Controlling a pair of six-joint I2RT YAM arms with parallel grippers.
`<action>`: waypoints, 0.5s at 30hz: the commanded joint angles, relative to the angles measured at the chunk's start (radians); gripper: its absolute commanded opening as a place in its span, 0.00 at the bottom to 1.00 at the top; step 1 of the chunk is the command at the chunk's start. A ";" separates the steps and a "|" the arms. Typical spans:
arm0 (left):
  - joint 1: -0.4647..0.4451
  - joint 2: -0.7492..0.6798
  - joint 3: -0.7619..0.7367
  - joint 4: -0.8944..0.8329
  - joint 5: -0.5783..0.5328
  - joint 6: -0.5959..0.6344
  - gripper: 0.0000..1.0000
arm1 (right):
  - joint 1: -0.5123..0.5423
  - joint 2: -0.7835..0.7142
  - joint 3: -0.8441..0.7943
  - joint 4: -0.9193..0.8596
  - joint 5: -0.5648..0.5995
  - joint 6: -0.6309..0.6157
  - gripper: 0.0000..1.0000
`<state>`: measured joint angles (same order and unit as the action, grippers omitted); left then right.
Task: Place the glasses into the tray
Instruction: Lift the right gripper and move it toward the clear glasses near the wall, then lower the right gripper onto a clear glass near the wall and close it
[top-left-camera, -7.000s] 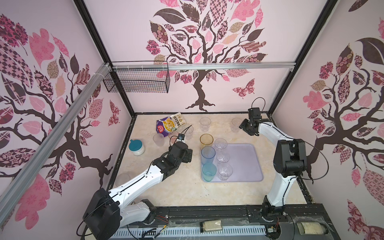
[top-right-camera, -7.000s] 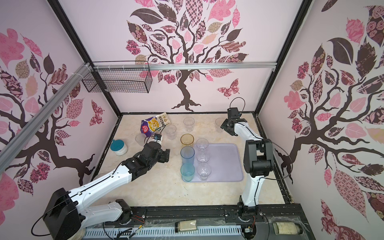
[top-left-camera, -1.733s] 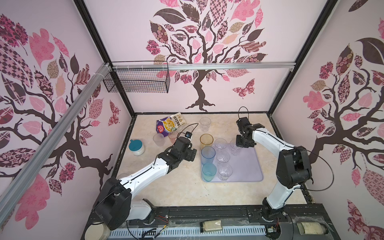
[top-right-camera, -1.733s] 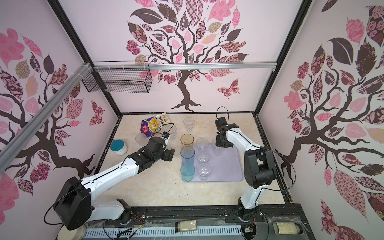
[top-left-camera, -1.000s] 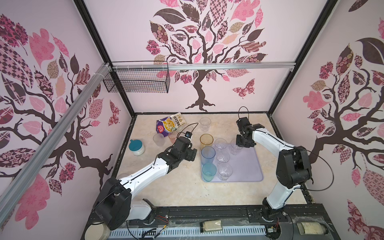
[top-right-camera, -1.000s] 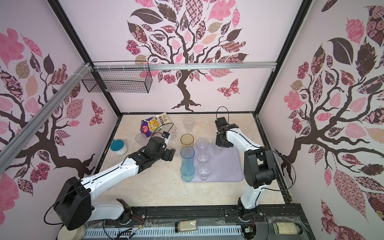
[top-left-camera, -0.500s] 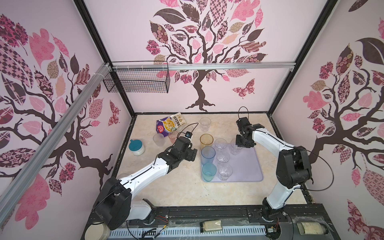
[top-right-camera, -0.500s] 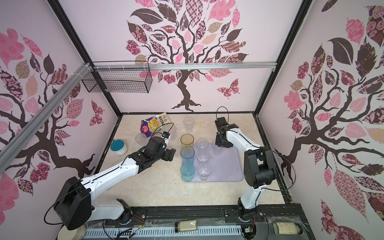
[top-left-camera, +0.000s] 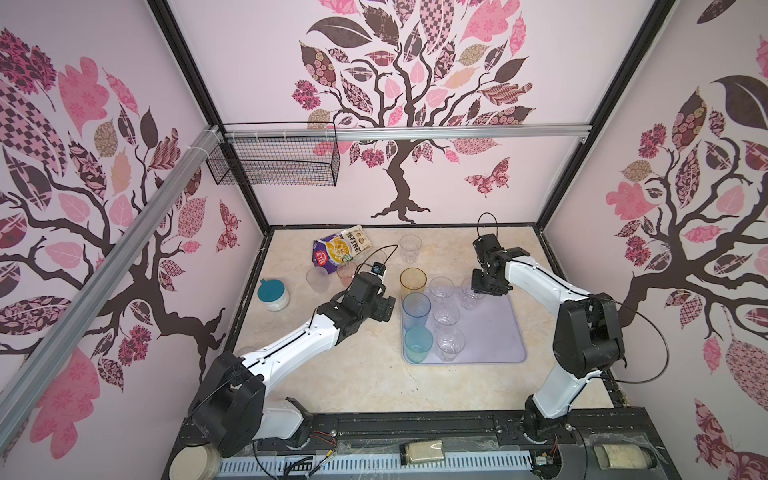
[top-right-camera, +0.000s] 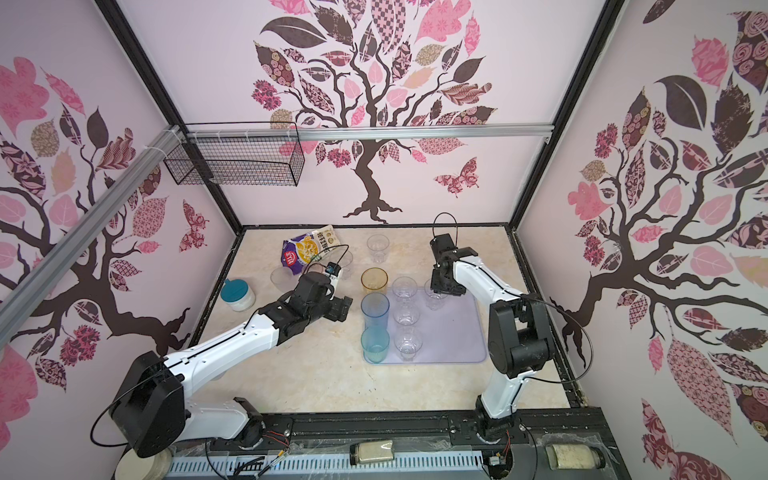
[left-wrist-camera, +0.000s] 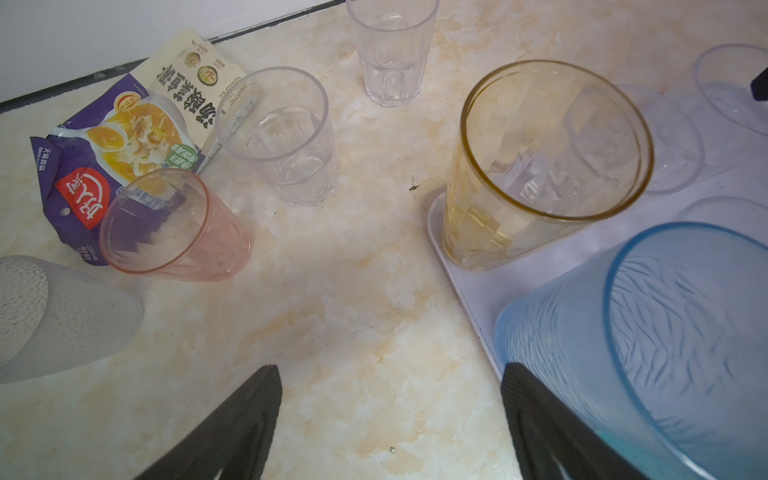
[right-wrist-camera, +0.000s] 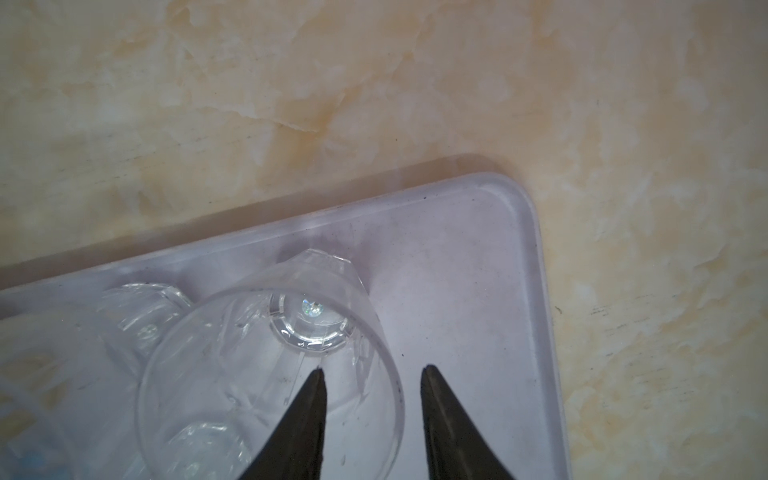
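Our right hand stands parted astride the rim of a clear glass in a corner of the tray, one finger inside and one outside, not pinching it. Our left hand is spread wide over the counter, near a pink glass outside the tray.

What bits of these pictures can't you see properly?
- right gripper: fingertips show only in the wrist views; in both top views its own wrist covers them.
- blue glass: left wrist view, cut off by the picture's edge.
- frosted glass: left wrist view, cut off by the edge too.
- pink glass: in a top view, partly behind the left arm.
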<state>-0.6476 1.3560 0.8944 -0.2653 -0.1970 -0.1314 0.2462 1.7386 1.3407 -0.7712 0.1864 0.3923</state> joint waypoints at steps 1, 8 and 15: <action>0.005 0.010 0.074 -0.035 -0.001 -0.008 0.86 | -0.004 -0.080 0.077 -0.040 -0.020 0.018 0.42; 0.005 0.010 0.171 -0.145 -0.058 0.000 0.86 | 0.002 -0.130 0.171 -0.044 -0.114 0.059 0.42; 0.005 0.013 0.191 -0.134 -0.058 0.022 0.86 | 0.045 -0.097 0.245 0.042 -0.178 0.129 0.43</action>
<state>-0.6476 1.3643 1.0565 -0.3931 -0.2440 -0.1261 0.2771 1.6287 1.5402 -0.7570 0.0586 0.4732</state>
